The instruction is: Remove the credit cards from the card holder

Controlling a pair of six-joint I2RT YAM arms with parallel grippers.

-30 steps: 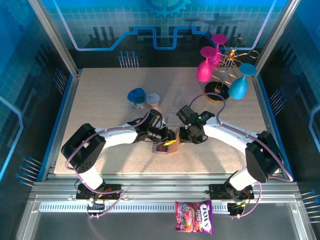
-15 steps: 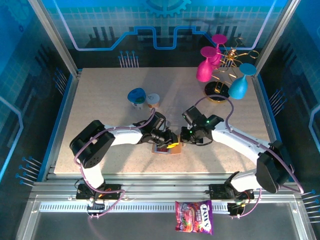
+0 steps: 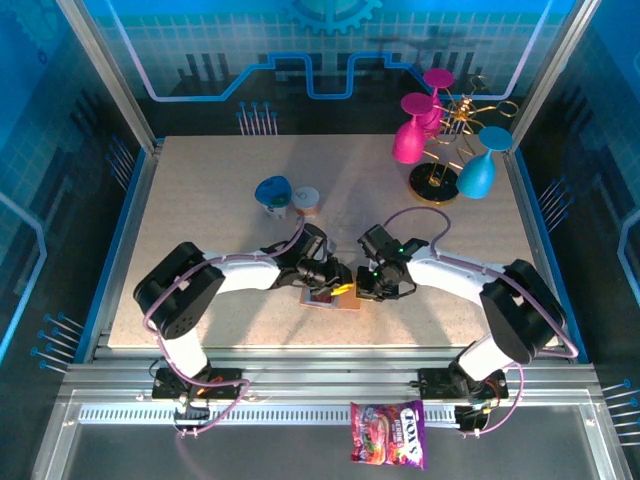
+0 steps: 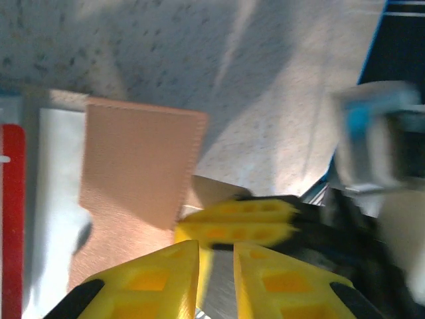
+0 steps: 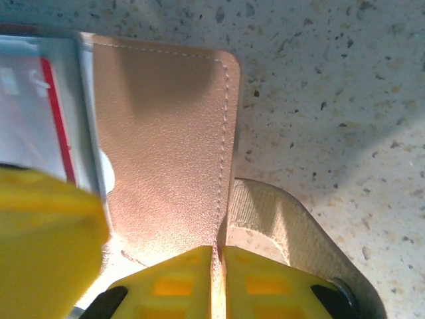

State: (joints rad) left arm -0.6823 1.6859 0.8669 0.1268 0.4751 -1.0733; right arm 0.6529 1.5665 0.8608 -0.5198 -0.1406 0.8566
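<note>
Sitting low over holder [image 5: 166, 133], L end effector [image 4: 216, 249] nearly closed, can't tell if gripping. Holder lies open on worktop [image 3: 200, 220], red card [image 4: 12, 199] in its pale pocket. R end effector [image 5: 218, 256] pinched shut on holder's stitched edge.

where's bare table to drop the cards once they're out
Bare: table left of the cups, and the far strip between cups and glass rack. Crowded: the middle, where left gripper and right gripper meet at the holder.
</note>
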